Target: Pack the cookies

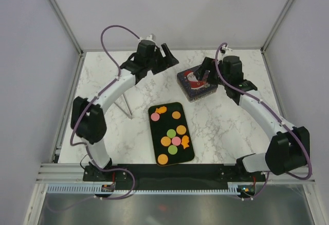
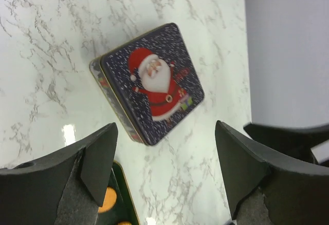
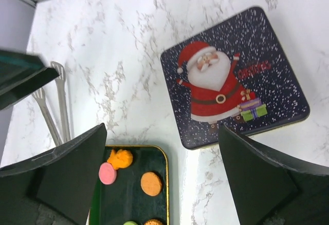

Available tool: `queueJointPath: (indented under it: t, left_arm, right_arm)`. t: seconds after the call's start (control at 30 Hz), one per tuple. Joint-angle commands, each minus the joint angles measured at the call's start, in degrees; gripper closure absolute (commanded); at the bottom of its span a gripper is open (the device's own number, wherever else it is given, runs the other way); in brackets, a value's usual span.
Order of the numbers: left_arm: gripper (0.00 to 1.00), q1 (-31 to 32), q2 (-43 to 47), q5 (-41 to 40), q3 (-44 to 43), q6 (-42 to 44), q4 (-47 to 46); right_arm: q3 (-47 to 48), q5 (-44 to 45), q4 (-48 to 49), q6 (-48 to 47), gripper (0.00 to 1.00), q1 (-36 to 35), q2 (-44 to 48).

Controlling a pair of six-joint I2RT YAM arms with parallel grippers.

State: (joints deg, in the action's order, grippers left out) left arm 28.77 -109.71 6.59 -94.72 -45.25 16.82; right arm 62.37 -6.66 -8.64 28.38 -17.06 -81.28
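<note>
The left gripper hovers at the far side, jaws apart and empty. The cookies all lie on the tray, near centre. The right gripper, jaws wide, hangs over the shut tin. Packing seems not begun, and the lid likely must come off next.

A white marble-patterned tabletop is enclosed by plain pale grey wall panels, joined by aluminium corner posts at upper left and upper right. A black strip is laid along its lower edge.
</note>
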Motion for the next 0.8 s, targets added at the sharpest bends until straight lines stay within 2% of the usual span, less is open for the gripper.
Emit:
queueJointPath:
  t: [0.0,0.03,0.07,0.27,0.47,0.77]
  left_arm:
    - [0.16,2.07,11.96,-4.21,7.75,5.35,-1.17]
    - [0.16,3.21,20.59,-6.22,14.67,5.87,-1.96]
    - [0.16,3.22,20.68,-6.24,17.26,5.88,-1.97]
    - [0.16,4.36,35.87,-5.80,32.29,5.79,-3.46]
    - [0.14,4.36,46.76,-6.24,38.11,11.67,1.89]
    - [0.12,4.36,52.67,-6.07,39.79,17.74,6.47]
  right_arm:
    - [2.58,1.64,0.91,-1.66,0.02,0.36,5.15]
    - [1.54,3.39,0.30,-2.10,0.02,0.36,7.95]
    - [1.53,3.40,0.29,-2.10,0.02,0.36,7.97]
    - [-7.06,4.71,3.02,-0.88,0.02,0.36,14.74]
    - [-10.07,6.13,3.28,-0.17,0.02,0.36,14.13]
    - [-9.90,8.85,3.11,-0.87,0.02,0.36,14.04]
